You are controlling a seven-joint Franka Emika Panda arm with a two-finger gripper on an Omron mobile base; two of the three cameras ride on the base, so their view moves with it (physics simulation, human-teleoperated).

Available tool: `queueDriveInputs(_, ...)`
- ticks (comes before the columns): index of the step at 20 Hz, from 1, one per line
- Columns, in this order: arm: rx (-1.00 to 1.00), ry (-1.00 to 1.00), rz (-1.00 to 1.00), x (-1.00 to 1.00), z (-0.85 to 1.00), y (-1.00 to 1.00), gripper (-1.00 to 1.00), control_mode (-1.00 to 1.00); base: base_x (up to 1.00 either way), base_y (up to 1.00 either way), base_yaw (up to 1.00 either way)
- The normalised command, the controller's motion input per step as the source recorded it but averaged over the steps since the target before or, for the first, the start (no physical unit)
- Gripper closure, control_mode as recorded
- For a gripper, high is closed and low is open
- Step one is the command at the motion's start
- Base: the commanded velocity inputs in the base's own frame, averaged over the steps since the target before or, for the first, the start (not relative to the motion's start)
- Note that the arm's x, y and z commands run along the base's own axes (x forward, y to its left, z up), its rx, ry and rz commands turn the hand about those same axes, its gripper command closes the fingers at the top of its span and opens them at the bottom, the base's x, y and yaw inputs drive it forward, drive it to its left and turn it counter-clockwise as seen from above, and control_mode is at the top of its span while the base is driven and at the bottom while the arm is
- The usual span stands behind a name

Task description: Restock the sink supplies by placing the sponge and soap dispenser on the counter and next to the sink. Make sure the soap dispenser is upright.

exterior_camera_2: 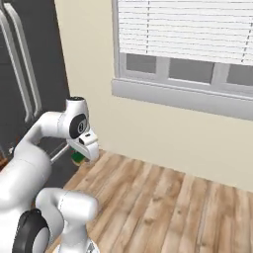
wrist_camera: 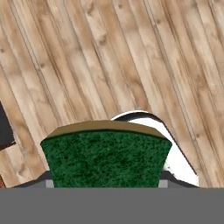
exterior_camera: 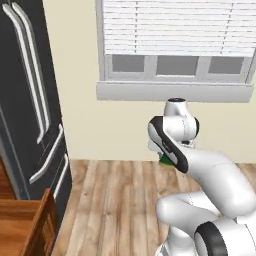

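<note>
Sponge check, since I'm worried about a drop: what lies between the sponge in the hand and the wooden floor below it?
In the hand view, the sponge sits above the wooden floor, with part of the robot's own white body under it; otherwise the stretch is bare.

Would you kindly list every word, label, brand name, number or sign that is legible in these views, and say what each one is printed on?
None: no legible text shows in any view.
The sponge held in the gripper has a plain green face with no print.
The dark fridge doors, the window blind and the wooden floor carry no lettering or signs.
</note>
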Motion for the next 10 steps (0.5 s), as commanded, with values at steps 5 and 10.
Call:
queueDriveInputs(5,0.00,0.00,0.00,0.00,0.00,0.00,1.00,1.00,0.00,0.00,-1.00)
queueDriveInputs(10,0.00,0.00,0.00,0.00,0.00,0.00,1.00,1.00,0.00,-0.01,-0.94)
